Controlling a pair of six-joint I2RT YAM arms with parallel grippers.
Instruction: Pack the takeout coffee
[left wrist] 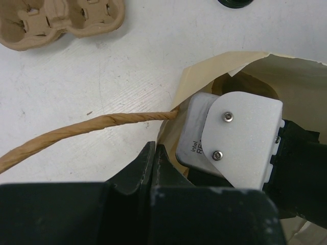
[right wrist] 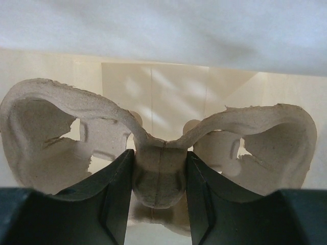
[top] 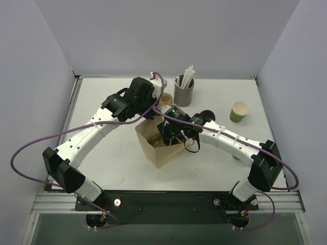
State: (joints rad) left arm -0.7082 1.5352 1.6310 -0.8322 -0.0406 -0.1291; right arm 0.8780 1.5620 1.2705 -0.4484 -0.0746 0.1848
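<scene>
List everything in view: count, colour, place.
cups: two, green, one lidless, far right of the table, one mostly hidden under the right arm
straw cup: one, grey, white straws, far centre
bag: one, brown, open, mid-table
loose carrier: one, tan, on the table beyond the bag
held carrier: one, tan, inside the bag
dark item: one, black, cut off at the frame edge, unclear
table: one, white
left gripper: shut, by the bag rim
right gripper: clamped on the held carrier
</scene>
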